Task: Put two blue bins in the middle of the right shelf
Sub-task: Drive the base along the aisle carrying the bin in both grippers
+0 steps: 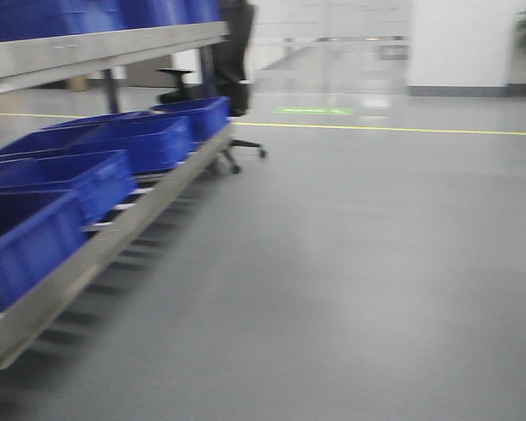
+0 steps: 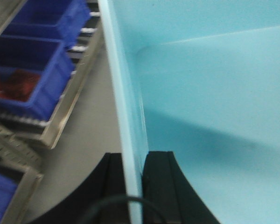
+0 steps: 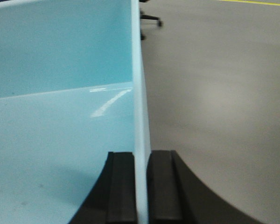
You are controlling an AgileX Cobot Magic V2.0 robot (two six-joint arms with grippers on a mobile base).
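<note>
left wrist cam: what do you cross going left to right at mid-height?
dark blue bins on the rack → steel front rail → grey floor → side wall of the light-blue bin, clamped lower down by the left gripper → that bin's inside surface

The front view looks low and forward over the floor [image 1: 377, 263], with the rack [image 1: 114, 237] at its left. Each wrist view looks closely along its own tool, the left tool [image 2: 135, 161] and the right tool [image 3: 141, 158], at opposite walls of one bin [image 2: 214, 93]. The left wrist view shares the rack with the front view, and the right wrist view shares the chair [image 3: 149, 17].
</note>
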